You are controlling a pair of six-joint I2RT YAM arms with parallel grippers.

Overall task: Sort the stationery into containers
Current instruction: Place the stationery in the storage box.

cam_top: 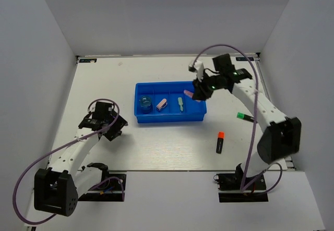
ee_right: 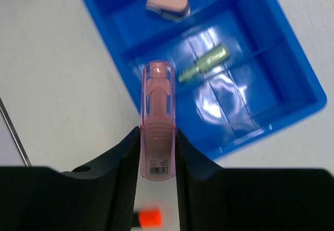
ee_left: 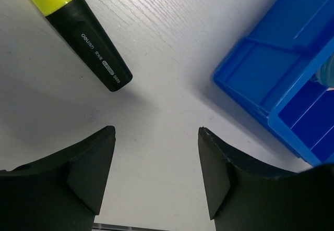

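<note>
Blue tray (cam_top: 169, 119) holding cup (cam_top: 145, 105), pink eraser (cam_top: 162, 104), green tube (cam_top: 180, 105)

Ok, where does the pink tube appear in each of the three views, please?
Top external: the pink tube is right of centre, at the right end of the blue tray.
Left wrist: not in it.
Right wrist: centre, lower half, overlapping the tray's edge.
Shared landmark: the blue tray, seen in all three views.

High overview, wrist close-ups downward, sharing tray (cam_top: 169, 119)
</note>
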